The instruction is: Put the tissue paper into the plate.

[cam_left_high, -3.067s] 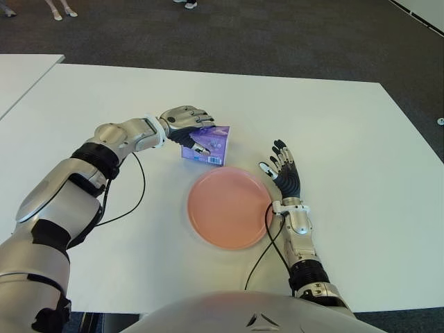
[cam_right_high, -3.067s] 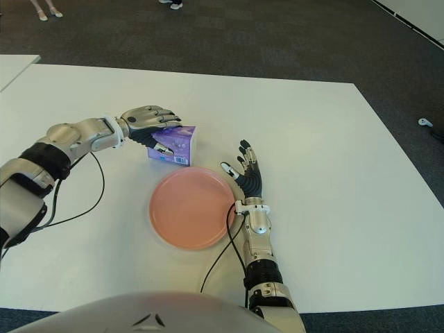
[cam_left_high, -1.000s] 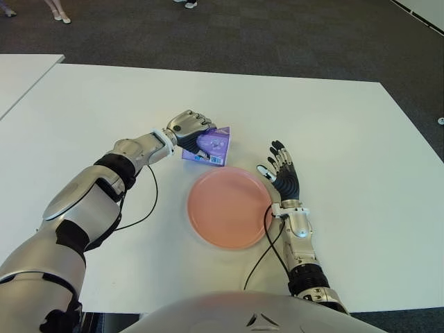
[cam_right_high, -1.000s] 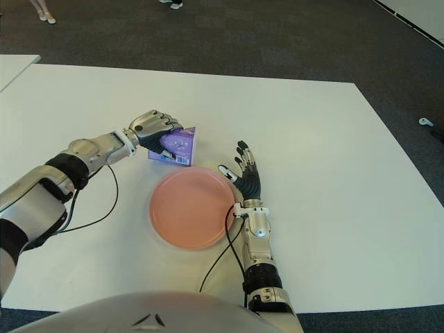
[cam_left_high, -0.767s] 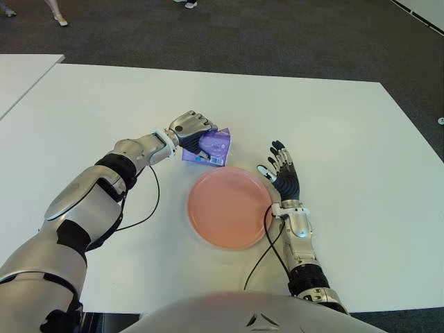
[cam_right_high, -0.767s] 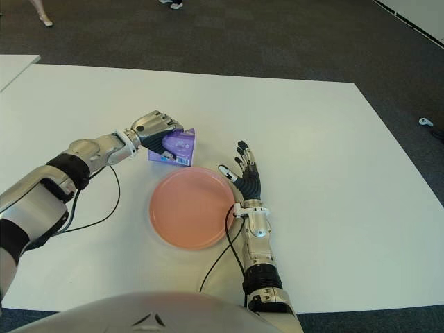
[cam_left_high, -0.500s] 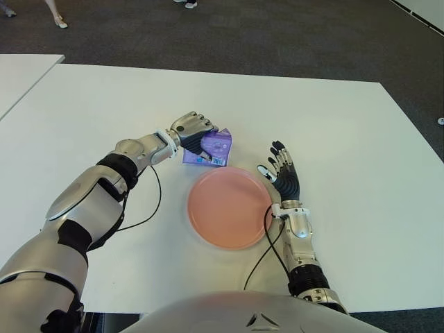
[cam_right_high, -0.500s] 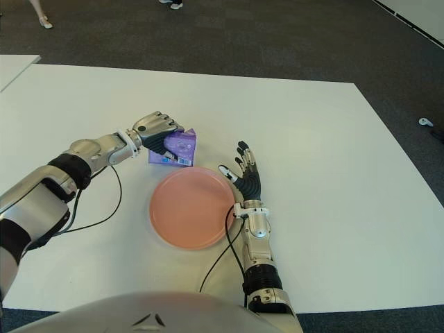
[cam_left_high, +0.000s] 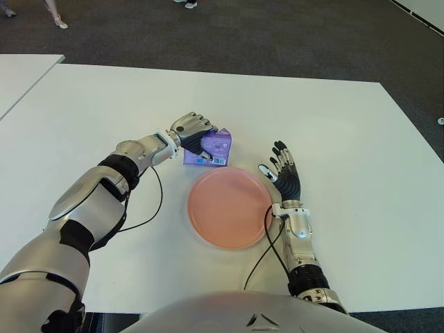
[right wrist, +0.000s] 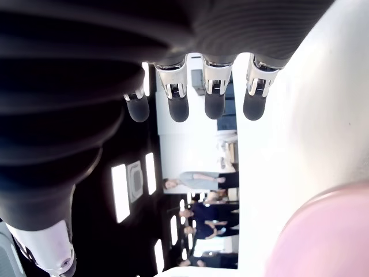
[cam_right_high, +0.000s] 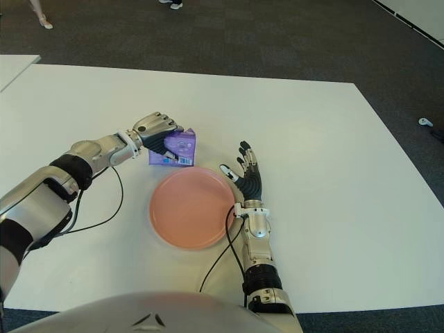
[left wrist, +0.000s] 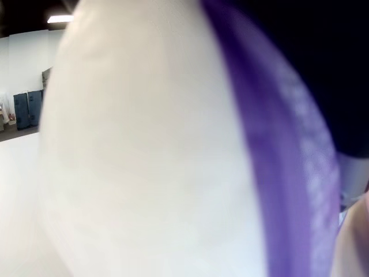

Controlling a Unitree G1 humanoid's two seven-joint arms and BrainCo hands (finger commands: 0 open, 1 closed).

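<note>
Gripping the tissue pack (cam_left_high: 212, 146) from its left side, the left hand (cam_left_high: 190, 129) curls its fingers over the top; the pack sits on the table (cam_left_high: 333, 125) just behind the plate (cam_left_high: 229, 208). Right of the plate, the right hand (cam_left_high: 283, 177) shows fingers spread, holding nothing.

A glossy purple tissue pack (cam_left_high: 208, 146), a smooth matt pink plate (cam_left_high: 229, 208) and a matt white table (cam_left_high: 347, 132) were observed.

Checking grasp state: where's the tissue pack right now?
The tissue pack is in the left hand, on the white table just beyond the far-left rim of the pink plate, not on it.
</note>
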